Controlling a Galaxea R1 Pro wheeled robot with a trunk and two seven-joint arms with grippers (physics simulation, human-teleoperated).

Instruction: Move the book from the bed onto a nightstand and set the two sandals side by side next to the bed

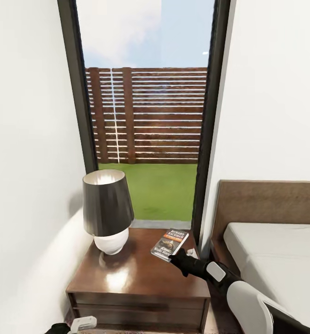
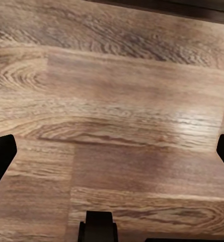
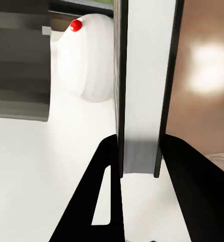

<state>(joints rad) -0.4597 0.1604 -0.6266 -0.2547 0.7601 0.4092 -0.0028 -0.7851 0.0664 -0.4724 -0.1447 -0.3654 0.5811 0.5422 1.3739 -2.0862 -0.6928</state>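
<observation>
The book (image 1: 170, 244) is held in the right gripper above the nightstand (image 1: 136, 278), in the lower middle of the head view, at the top's far right corner, near the window and just left of the bed (image 1: 271, 250). The right gripper (image 1: 177, 256) reaches in from the lower right and meets the book's near end. In the right wrist view its two dark fingers (image 3: 104, 171) sit close against either face of the book (image 3: 142, 101), seen edge-on between them, so the grip looks closed on the book's thickness.

The book's long axis runs diagonally, from the lower left near the gripper up toward the upper right corner of the nightstand, cover facing up, title end farthest from the robot.

It looks like a fairly thick hardcover: stiff, with a smooth cover that could slip. Pinching it across its thickness near one short edge, as here, suits it; a hold at a corner could let it twist.

A lamp (image 1: 107, 208) stands at the nightstand's left, apart from the book. The left gripper (image 2: 112, 151) hangs over wooden floor (image 2: 117, 91), its fingers spread wide and holding nothing.
</observation>
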